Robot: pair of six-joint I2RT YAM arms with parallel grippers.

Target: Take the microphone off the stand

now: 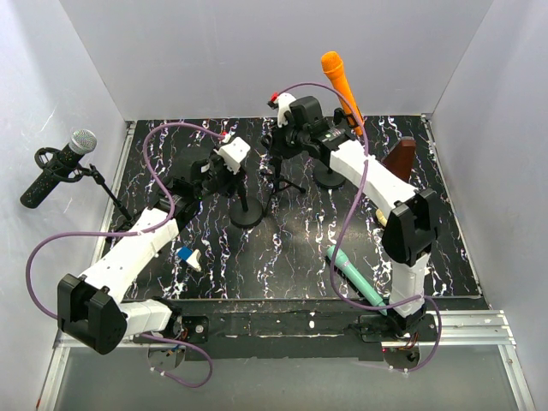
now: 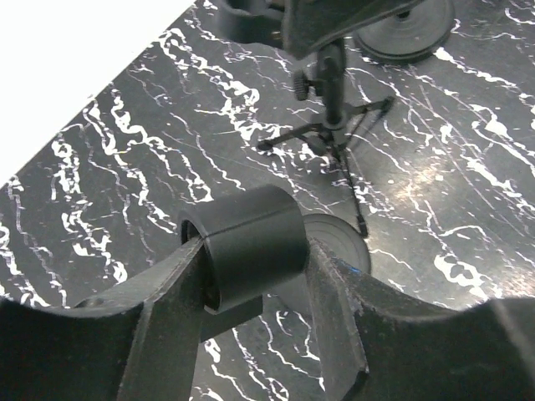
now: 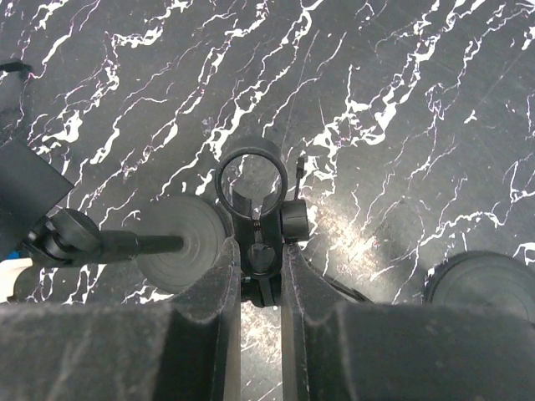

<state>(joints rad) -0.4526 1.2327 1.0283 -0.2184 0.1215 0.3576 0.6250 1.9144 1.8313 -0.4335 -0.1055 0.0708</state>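
An orange microphone (image 1: 339,79) sits upright in a round-based stand (image 1: 329,175) at the back. A black and silver microphone (image 1: 56,165) sits in a stand (image 1: 110,195) at the far left. A teal microphone (image 1: 355,276) lies flat on the mat. My left gripper (image 1: 224,175) (image 2: 251,261) is opening around the empty black clip (image 2: 249,236) of a round-based stand (image 1: 247,214). My right gripper (image 1: 281,145) (image 3: 261,251) is shut on the empty ring clip (image 3: 256,224) of a small tripod stand (image 1: 277,180).
A brown wedge (image 1: 400,157) stands at the back right and a small blue and white object (image 1: 188,257) lies near the left arm. White walls enclose the black marbled mat (image 1: 282,257). Stand bases (image 3: 177,242) (image 3: 485,280) lie beside the right gripper.
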